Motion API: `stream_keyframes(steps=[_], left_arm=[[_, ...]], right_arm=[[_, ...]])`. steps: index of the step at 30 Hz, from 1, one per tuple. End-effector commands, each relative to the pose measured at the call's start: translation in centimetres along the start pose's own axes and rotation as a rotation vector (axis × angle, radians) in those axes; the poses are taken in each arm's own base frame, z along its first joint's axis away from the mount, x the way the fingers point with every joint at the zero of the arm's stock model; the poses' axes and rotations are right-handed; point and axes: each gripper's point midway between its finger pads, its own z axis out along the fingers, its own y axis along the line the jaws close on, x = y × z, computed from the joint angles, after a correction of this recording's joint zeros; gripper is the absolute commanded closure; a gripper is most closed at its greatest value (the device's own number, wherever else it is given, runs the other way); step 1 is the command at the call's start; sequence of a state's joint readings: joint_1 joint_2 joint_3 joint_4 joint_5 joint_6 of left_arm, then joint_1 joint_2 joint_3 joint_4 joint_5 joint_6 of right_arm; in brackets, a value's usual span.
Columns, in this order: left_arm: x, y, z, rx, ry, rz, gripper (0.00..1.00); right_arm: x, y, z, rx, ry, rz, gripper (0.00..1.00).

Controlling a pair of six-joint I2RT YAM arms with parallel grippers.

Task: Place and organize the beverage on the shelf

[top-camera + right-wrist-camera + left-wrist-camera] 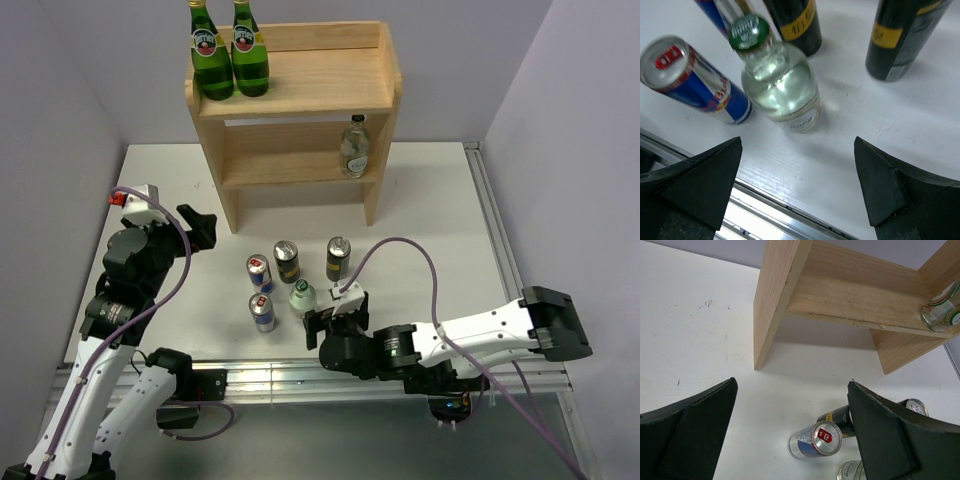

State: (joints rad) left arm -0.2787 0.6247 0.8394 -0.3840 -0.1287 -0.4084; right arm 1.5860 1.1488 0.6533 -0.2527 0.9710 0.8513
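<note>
The wooden shelf [300, 95] stands at the back of the table. One clear green-capped bottle [354, 147] is on its lower tier at the right, also in the left wrist view [941, 310]. In front of the shelf stand two black-and-yellow cans [287, 262] [338, 258], two blue-silver cans [259, 273] [262, 312] and another clear bottle [302, 297]. My right gripper [328, 320] is open just in front of that bottle [780, 85], not touching it. My left gripper [207, 228] is open and empty, left of the cans, facing the shelf [840, 290].
Two large green glass bottles [228, 55] stand on the left of the shelf's top tier. A metal rail [260, 375] runs along the table's near edge, right under the right gripper [797, 146]. Walls close the table in at left and right.
</note>
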Motion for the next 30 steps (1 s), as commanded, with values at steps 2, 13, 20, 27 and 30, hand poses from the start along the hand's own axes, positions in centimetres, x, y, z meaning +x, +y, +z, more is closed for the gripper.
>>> stream_keyframes(steps=[2, 13, 20, 27, 30], left_arm=[[-0.9, -0.2, -0.1, 0.013, -0.036, 0.007, 0.01], [-0.9, -0.3, -0.1, 0.018, -0.036, 0.007, 0.01], [-1.0, -0.5, -0.2, 0.027, -0.037, 0.005, 0.01], [-0.8, -0.5, -0.1, 0.031, -0.032, 0.005, 0.01], [-0.8, -0.6, -0.1, 0.033, -0.032, 0.005, 0.01]], right_arm=[[1.5, 3.1, 1.1, -0.093, 0.008, 0.105, 0.00], [3.6, 4.0, 6.0, -0.099, -0.020, 0.074, 0.00], [3.3, 2.2, 8.4, 0.028, -0.104, 0.051, 0.00], [3.7, 1.4, 10.0, 0.063, -0.168, 0.059, 0.02], [3.7, 1.1, 10.6, 0.077, -0.185, 0.050, 0.05]])
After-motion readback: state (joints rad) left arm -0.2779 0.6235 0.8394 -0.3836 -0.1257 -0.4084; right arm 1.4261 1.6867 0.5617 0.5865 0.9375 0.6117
